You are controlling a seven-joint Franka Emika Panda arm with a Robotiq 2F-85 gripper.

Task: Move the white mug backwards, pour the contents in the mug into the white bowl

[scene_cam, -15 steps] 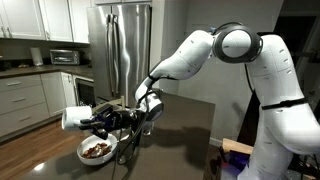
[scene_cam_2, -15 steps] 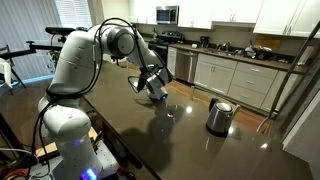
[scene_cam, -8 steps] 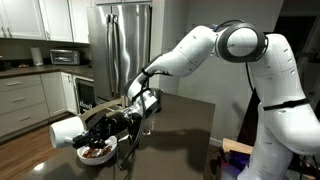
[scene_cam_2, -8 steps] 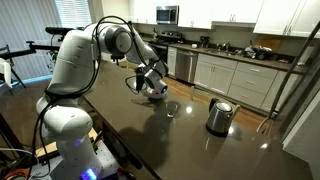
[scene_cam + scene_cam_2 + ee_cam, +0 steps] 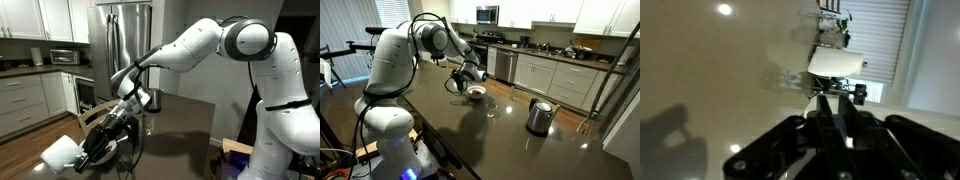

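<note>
Dark kitchen counter [image 5: 520, 150] is carrying everything here. Nearest in an exterior view, the claw [image 5: 82, 150] is clamping the white mug [image 5: 60, 152], holding it tipped on its side just beside the white bowl [image 5: 478, 96], not over it. Brown bits are lying in the bowl. The pouring step seems to be done, and the next move is calling for the mug to be set down on the counter. Beyond the bowl, a drinking glass [image 5: 492, 109] is standing near it and a steel kettle [image 5: 540, 116] farther off. Counting: one mug, one bowl, one glass, one kettle.
</note>
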